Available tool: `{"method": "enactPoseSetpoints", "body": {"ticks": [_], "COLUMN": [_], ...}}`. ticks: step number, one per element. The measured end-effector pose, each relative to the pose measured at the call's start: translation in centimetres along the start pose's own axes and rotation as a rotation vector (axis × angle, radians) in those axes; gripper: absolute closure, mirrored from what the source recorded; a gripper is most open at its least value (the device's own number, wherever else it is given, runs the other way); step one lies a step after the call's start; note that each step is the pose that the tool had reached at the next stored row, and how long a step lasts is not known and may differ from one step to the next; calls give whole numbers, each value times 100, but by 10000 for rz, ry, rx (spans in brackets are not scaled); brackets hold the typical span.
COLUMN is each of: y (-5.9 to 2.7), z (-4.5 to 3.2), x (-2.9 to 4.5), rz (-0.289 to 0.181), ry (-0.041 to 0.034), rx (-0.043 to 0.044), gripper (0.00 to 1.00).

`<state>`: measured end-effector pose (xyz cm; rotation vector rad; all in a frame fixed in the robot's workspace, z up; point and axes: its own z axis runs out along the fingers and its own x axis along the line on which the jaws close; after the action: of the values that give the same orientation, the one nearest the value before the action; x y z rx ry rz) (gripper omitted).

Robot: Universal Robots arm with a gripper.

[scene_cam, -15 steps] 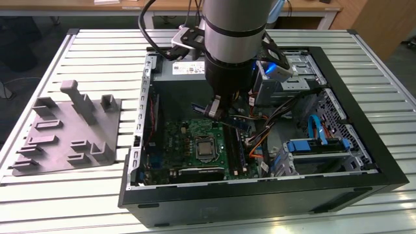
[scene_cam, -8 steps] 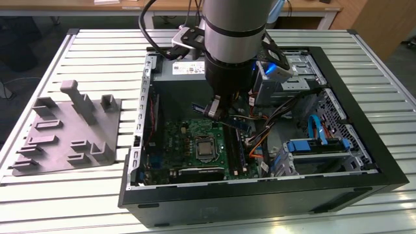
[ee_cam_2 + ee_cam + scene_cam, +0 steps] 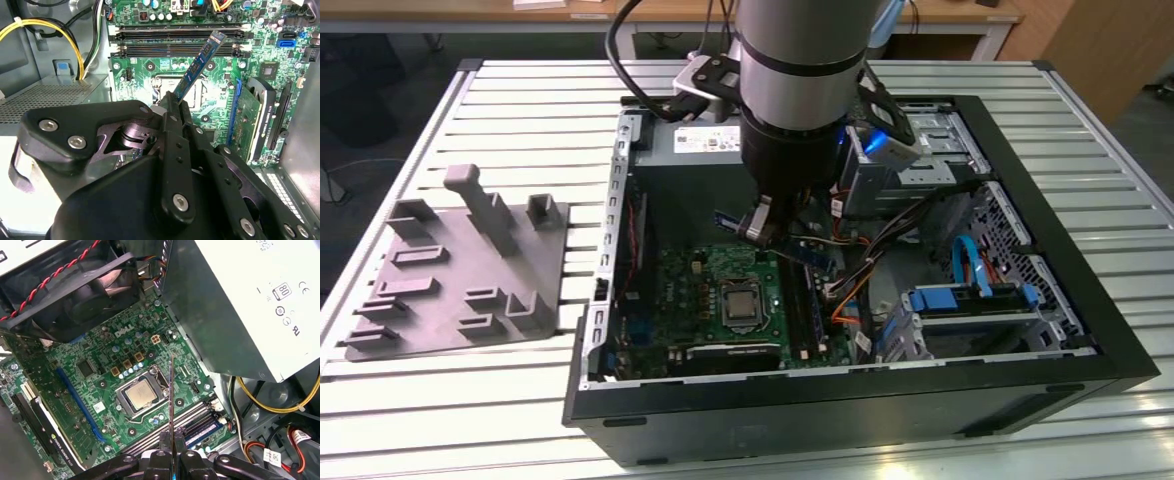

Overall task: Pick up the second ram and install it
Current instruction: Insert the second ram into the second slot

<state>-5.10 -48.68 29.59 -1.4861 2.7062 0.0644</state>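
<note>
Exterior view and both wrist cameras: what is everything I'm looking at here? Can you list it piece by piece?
second ram: one, blue-green, above the motherboard, clamped in the gripper
motherboard: one, green, floor of the case
processor: one, silver, socket mid-board
fan: one, black, beside the board
power supply: one, grey, inside the case
computer case: one, black, open, on the table
holder tray: one, grey, at the exterior view's left of the case
table: one, white, slatted
gripper: one, black, shut on the ram
arm: one, silver-grey, over the case
</note>
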Motion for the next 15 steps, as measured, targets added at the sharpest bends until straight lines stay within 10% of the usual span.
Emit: {"method": "enactPoseSetpoints", "body": {"ticks": [15], "y": [0], "z": [3], "x": [0], "rz": [298], "ry": [13], "rx": [30], "gripper": [86]}}
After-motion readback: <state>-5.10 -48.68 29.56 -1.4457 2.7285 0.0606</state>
